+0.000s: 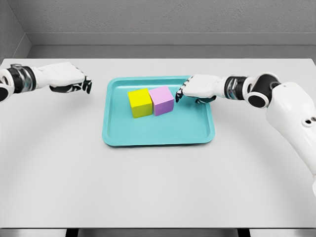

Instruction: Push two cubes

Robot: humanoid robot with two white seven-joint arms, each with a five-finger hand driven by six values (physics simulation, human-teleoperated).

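Head view, only one supplied. Yellow cube and purple cube sitting side by side, faces touching, in upper middle of teal tray on white table. Likely paired already, so pushing reads as mostly done, though cannot confirm from one frame.

Right hand reaching in over tray's upper right edge, fingers curled, holding nothing, dark fingertips pointing at purple cube's right face, just beside it; contact or small gap not resolvable. Curled, low posture fitting a sideways shove, knuckles and tips acting as flat pusher rather than a grasp.

Left hand hovering over table left of tray, well apart from yellow cube, fingers curled, gripping nothing. Probably waiting to come in from opposite side, mirroring right.

Judging risk: pushing further from right alone sliding both cubes toward tray's left rim.
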